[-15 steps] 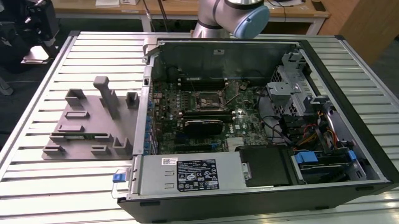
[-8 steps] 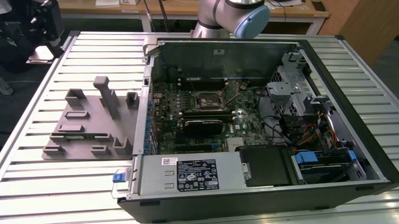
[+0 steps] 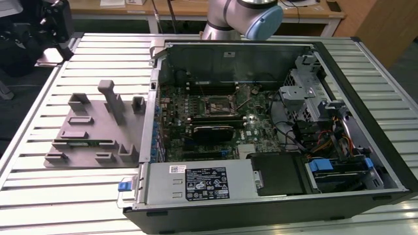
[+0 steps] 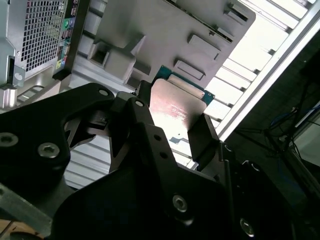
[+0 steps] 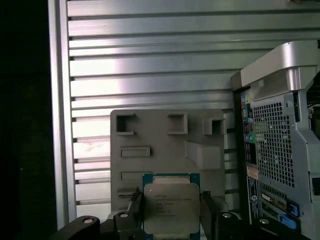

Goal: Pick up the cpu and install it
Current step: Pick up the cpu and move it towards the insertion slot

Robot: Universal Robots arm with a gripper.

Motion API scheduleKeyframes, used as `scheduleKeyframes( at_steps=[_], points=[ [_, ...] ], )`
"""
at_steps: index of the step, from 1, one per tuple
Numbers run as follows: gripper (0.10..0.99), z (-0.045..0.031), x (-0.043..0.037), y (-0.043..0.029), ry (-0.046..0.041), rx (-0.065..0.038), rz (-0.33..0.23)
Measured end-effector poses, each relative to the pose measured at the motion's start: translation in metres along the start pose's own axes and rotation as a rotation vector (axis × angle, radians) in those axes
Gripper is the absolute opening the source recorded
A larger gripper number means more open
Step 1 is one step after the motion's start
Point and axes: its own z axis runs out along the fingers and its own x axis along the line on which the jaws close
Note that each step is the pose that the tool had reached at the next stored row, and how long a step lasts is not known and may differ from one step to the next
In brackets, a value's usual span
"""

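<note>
Exterior view: the arm [image 3: 243,14] rises beyond the case [image 3: 261,122] on the bench [image 3: 78,196]. Second wrist view: the claw [image 4: 171,111] is clenched on the cpu [image 4: 176,102], one finger at each side. First wrist view: the cpu is held over the grey tray [image 5: 165,140].

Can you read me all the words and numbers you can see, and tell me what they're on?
Nothing here is clear enough to quote.
Etched lines on the cpu, held in the gripper: too small to read.
Black label on the power supply: too small to read.
Small white sticker above it: blurred.
White sticker on the computer case inner wall: blurred.
</note>
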Motion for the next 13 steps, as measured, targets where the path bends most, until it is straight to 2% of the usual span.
scheduleKeyframes(
  at_steps=[13],
  points=[
    [0.541, 0.0011, -0.0237, 0.0018, 0.0000, 0.000, 0.000]
  ],
)
